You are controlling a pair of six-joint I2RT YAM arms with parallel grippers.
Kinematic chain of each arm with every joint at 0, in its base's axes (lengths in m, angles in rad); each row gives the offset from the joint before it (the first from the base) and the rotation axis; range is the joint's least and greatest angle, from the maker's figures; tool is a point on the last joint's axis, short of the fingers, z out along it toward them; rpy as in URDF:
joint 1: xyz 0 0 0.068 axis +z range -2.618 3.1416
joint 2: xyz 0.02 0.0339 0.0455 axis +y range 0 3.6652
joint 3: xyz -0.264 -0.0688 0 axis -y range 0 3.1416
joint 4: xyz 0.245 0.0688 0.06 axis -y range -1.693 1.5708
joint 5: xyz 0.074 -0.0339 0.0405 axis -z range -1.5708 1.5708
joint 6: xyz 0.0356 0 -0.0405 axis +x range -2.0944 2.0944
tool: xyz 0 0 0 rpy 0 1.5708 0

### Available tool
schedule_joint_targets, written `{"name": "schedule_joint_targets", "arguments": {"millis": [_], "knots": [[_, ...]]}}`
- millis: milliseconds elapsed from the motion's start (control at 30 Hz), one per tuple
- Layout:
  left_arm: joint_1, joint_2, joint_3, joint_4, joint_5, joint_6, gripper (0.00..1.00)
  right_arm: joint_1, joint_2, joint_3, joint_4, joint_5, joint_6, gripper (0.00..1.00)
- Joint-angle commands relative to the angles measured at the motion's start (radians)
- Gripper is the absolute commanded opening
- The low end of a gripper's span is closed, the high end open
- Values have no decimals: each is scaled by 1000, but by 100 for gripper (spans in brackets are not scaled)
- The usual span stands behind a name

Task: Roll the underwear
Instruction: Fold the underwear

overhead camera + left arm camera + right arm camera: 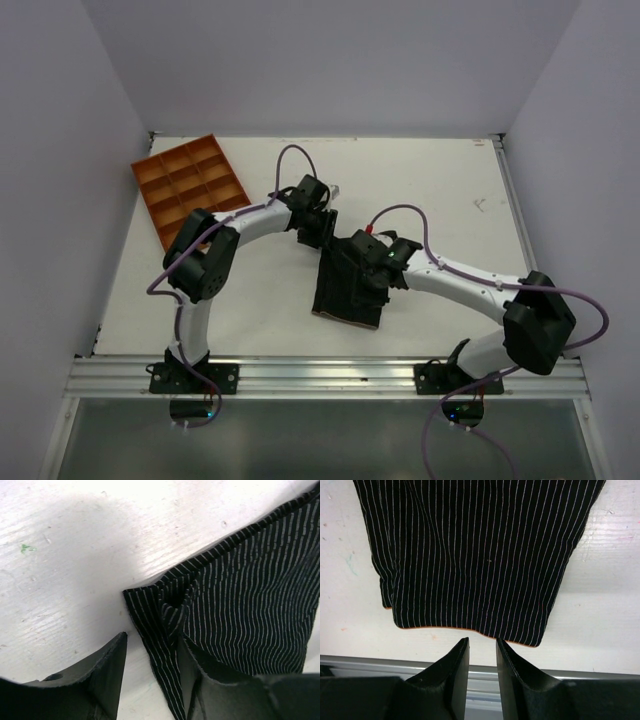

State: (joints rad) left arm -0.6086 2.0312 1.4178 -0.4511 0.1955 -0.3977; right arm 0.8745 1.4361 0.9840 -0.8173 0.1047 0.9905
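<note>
The underwear (340,295) is a black pinstriped piece of fabric lying flat on the white table near the front edge. Its thin reddish-brown hem faces the rail. My left gripper (320,235) is low at the garment's far left corner. In the left wrist view, that gripper (152,640) is open, and a folded strip of the underwear (250,605) lies between its jaws, against the right finger and apart from the left one. My right gripper (370,280) hovers over the garment. In the right wrist view it (481,641) is open and empty, just short of the hem of the underwear (480,555).
An orange compartment tray (190,188) sits at the back left of the table. An aluminium rail (320,375) runs along the near edge and also shows as the rail (600,680) under the right fingers. Pale walls enclose the table on three sides.
</note>
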Motion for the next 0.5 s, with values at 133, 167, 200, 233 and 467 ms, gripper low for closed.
{"name": "schedule_joint_targets", "arguments": {"millis": [133, 167, 200, 233, 467], "knots": [[6, -26, 6, -26, -82, 54, 52, 12, 27, -18, 47, -2, 27, 33], [7, -19, 7, -32, -79, 56, 52, 12, 27, -19, 47, -2, 27, 33], [7, -9, 12, -35, -73, 57, 52, 14, 30, -18, 46, -2, 27, 33], [7, 3, 10, -34, -64, 59, 52, 14, 27, -16, 46, -3, 28, 33], [10, 18, -11, 0, -16, 54, 42, 21, -3, -30, 29, 7, 31, 33]]}}
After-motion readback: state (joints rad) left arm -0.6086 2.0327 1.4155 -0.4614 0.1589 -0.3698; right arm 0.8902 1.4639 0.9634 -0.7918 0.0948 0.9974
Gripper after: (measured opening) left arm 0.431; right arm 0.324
